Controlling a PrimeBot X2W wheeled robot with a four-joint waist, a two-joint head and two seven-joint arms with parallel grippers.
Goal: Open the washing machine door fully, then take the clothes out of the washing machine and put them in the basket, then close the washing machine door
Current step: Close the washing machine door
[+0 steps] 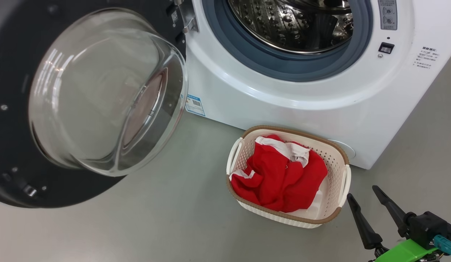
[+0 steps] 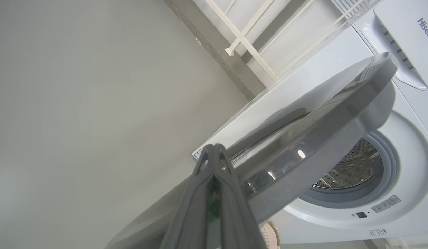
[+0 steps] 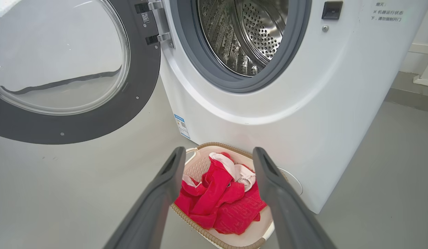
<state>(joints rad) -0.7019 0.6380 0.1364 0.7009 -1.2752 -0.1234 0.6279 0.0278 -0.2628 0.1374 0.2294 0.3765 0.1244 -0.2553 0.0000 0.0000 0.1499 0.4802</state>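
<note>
The washing machine door (image 1: 14, 72) stands swung wide open at the left, its glass bowl bulging toward me. The washing machine (image 1: 320, 109) shows a bare steel drum (image 1: 294, 25). On the floor in front stands the basket (image 1: 333, 174), holding the red and white clothes (image 1: 280, 174). My right gripper (image 1: 362, 192) is open just right of the basket. In the right wrist view, the right gripper (image 3: 219, 152) frames the clothes (image 3: 220, 200) from above. My left gripper (image 2: 214, 149) is shut and empty, its tips beside the door (image 2: 321, 124); contact is unclear.
Grey floor (image 1: 174, 218) spreads left of and in front of the basket. The open door overhangs the floor at the left. A blue label sticker (image 1: 194, 104) sits low on the washer. A white railing (image 2: 245, 38) runs along the wall behind the machine.
</note>
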